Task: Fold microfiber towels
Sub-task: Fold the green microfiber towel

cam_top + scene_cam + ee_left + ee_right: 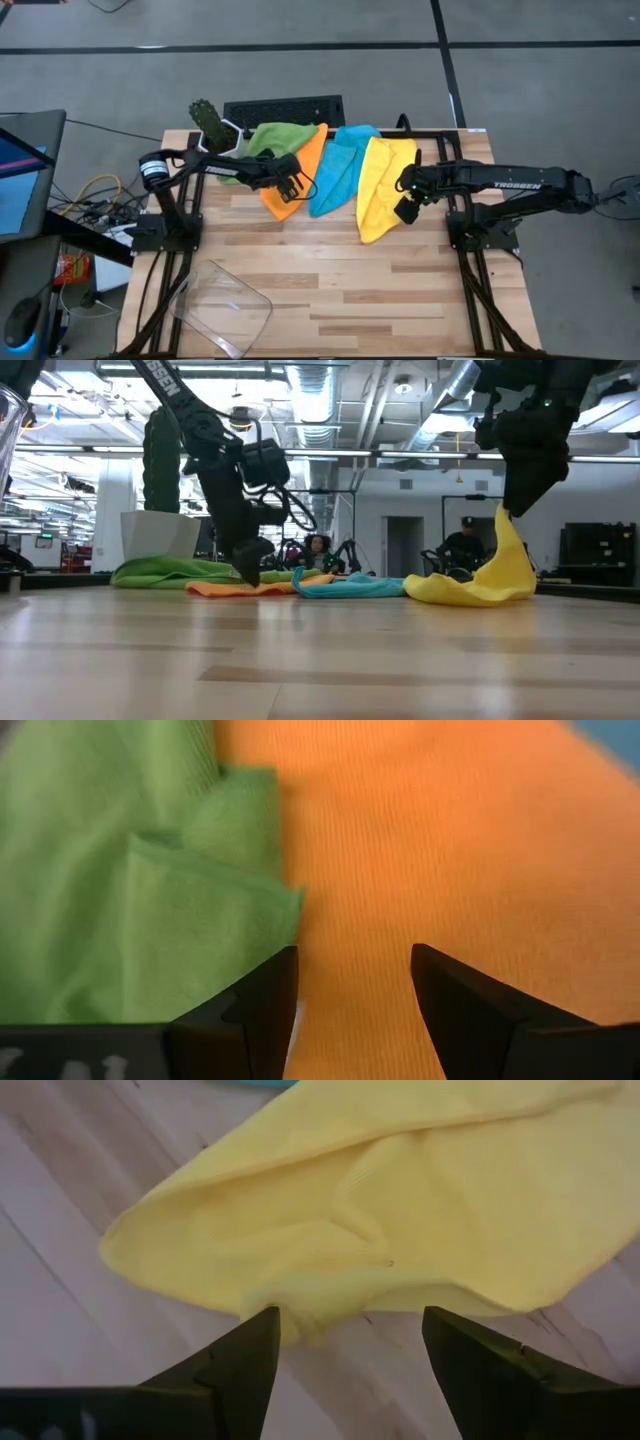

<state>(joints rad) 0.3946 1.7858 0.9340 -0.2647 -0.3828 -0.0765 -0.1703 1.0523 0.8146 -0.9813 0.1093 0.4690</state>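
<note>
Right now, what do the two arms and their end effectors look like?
Both arms are black and jointed. The right arm carries white "TROSSEN" lettering and a small green light near its wrist. The left arm has a silver band at its base joint and black cable loops by the wrist. Each end effector has two dark, wedge-shaped fingers.

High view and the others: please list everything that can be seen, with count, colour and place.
green towel: one, green, far side, beside cactus
orange towel: one, orange, partly under green towel
blue towel: one, light blue, middle of the row
yellow towel: one, yellow, right end, one edge lifted in low view
cactus: one, green, white pot, far left corner
clear tray: one, transparent, near left
table: one, light wood
people: two, seated, room behind
left end effector: open, down on orange towel
right end effector: open, at yellow towel's edge
</note>
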